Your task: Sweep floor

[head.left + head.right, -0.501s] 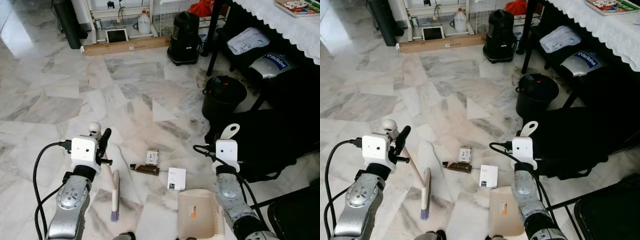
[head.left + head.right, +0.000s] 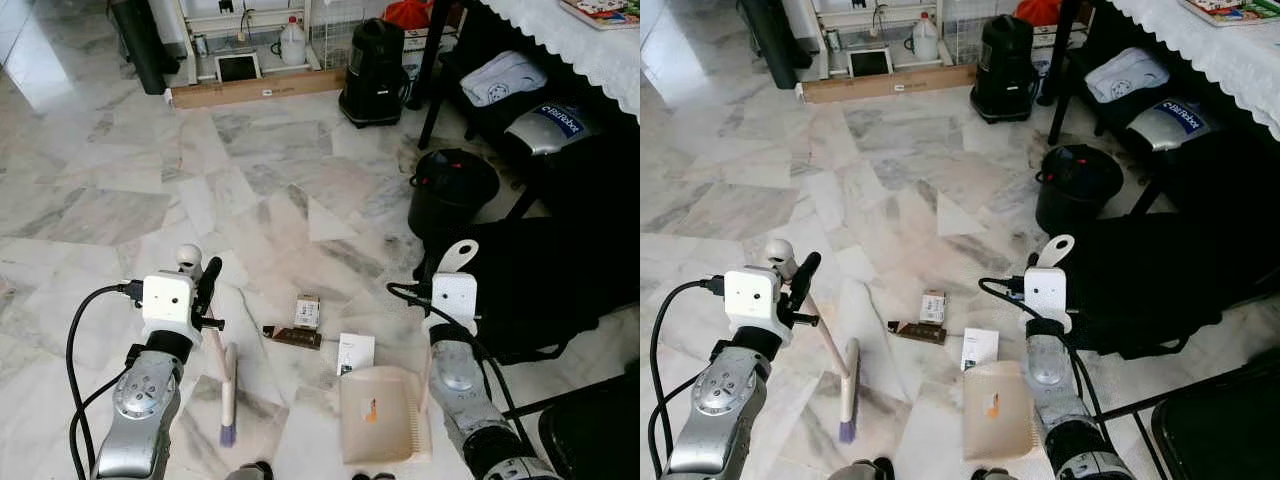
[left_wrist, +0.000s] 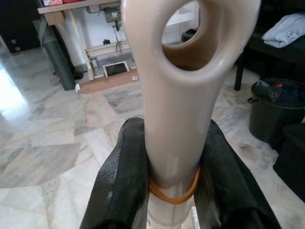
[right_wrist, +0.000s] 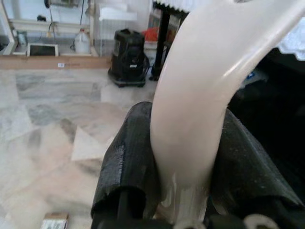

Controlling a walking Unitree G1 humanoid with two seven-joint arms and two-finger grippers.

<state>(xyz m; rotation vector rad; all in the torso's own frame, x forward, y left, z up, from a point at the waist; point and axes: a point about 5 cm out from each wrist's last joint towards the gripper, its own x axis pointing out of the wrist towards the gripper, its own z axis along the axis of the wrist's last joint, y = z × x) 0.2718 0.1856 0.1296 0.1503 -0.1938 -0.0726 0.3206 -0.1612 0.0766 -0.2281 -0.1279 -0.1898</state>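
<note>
- Nearest the robot, on the marble floor (image 2: 110, 190), the beige dustpan (image 2: 378, 415) lies flat, its open edge toward the litter; the right gripper (image 4: 183, 191) has both fingers clamped on the dustpan's pale handle (image 2: 455, 262).
- Near left, the left gripper (image 3: 172, 191) is closed tight round the broom handle (image 3: 181, 95), just above an orange rubber band (image 3: 174, 194).
- Below that grip the broom (image 2: 228, 385) slopes down to the floor, its bristles resting left of the dustpan and well apart from it.
- Just beyond the dustpan, three bits of litter lie between broom and pan: a white card (image 2: 355, 352) touching or nearly touching the pan's far edge, a dark wrapper (image 2: 292, 337) left of it, and a small box (image 2: 306, 311) a little farther off.
- As I judge it, the sweep is barely begun: nothing sits in the dustpan, and all three pieces remain to be brushed in.
- Farther right stands a black bin (image 2: 452, 190) beside dark furniture, the likely place to empty the pan.
- Far off, a black vacuum cleaner (image 2: 375, 60), a plastic jug (image 2: 292, 45) and a long cardboard box (image 2: 260, 88) line the wall.
</note>
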